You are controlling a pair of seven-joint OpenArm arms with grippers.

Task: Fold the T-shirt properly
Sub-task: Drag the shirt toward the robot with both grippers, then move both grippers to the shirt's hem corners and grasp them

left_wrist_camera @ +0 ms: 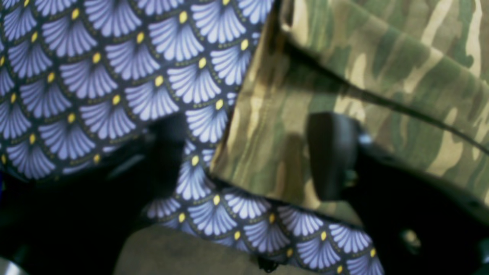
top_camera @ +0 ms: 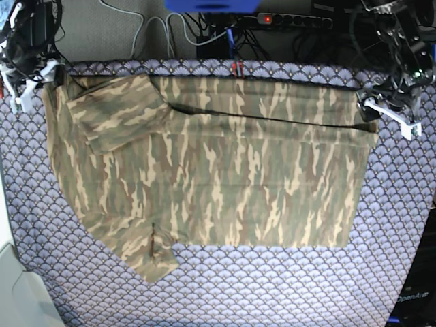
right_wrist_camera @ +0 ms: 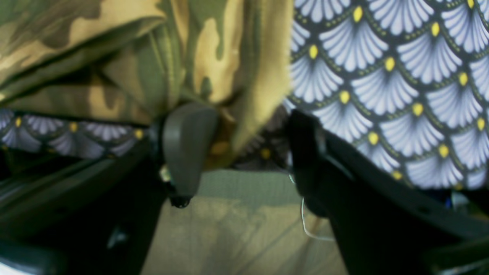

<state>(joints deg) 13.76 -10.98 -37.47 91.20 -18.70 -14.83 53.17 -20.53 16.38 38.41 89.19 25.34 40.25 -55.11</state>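
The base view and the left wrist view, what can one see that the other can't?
Only the base view shows the whole partly folded T-shirt, both sleeves, the cables behind the table and both arms at the far corners. Only the left wrist view shows the left pincer close up, fingers apart, straddling the shirt's edge. Both show the camouflage shirt lying on the fan-patterned cloth.

Only one faint marking shows: pale lettering on the dark panel (top_camera: 413, 298) at the base view's lower right corner, seemingly "OpenArm". Too small to confirm. Nothing else carries readable text.
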